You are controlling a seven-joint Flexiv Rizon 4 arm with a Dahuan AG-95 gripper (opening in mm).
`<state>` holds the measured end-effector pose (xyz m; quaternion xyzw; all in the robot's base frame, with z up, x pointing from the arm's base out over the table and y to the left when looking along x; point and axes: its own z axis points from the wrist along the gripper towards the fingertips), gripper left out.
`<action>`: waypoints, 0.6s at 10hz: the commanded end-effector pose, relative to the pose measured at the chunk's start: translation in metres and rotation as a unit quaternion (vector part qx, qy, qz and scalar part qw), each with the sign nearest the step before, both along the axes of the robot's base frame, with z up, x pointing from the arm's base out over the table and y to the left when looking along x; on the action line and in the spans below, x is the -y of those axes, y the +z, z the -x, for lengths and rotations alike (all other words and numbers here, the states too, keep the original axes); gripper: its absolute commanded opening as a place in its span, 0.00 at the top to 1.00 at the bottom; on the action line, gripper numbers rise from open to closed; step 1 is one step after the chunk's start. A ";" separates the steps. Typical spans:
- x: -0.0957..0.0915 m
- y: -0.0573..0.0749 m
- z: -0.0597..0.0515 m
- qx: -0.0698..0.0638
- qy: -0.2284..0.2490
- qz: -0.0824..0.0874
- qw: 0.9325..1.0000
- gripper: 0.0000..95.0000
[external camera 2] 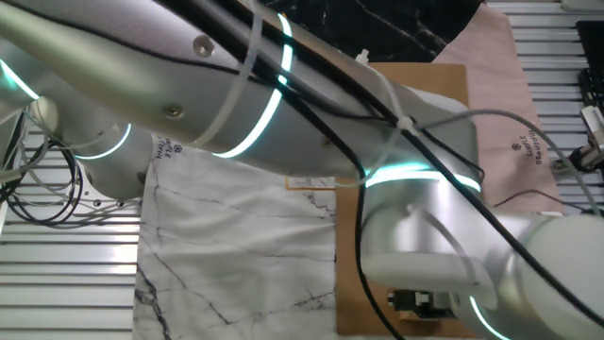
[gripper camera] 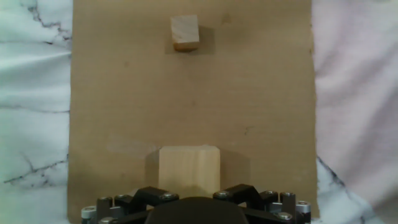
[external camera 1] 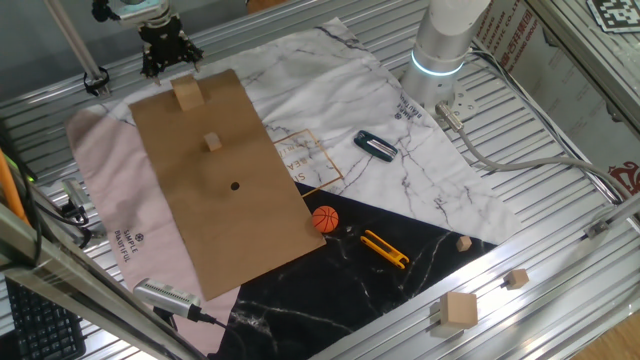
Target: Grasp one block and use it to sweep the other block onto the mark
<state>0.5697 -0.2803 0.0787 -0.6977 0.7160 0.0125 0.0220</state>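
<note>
Larger block (external camera 1: 186,95) sits on the brown cardboard sheet (external camera 1: 225,200), near the sheet's far short edge in one fixed view. It looks slightly taller than wide there, standing upright; faces run roughly square to the sheet's edges. In the hand view the same block (gripper camera: 189,168) lies at bottom centre, just in front of the gripper body, its lower edge cut off by the black housing.

Small cube (external camera 1: 212,142) rests further along the sheet's midline, well apart from the larger block, upright, edges a little rotated against the sheet in the hand view (gripper camera: 185,32). The black dot mark (external camera 1: 235,185) lies beyond the cube on the same line: block, cube and dot run roughly along the sheet's long axis. Dot not visible in the hand view.

Gripper (external camera 1: 166,52) hovers just behind the larger block, over the sheet's far edge. Fingers are seen spread wide apart; the pincer is open.

The other fixed view is mostly blocked by the arm (external camera 2: 283,104); only a strip of cardboard shows, neither block.

Beside the sheet: orange ball (external camera 1: 325,219), yellow tool (external camera 1: 385,249), black device (external camera 1: 375,146), marbled cloth (external camera 1: 400,170).
</note>
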 end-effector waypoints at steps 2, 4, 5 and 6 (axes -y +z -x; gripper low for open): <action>-0.005 -0.006 0.002 0.002 -0.007 0.002 1.000 0.00; -0.007 -0.009 0.002 0.004 -0.009 0.003 1.000 0.00; -0.007 -0.010 0.002 0.004 -0.009 0.003 1.000 0.00; -0.007 -0.013 0.002 0.005 -0.011 0.004 1.000 0.00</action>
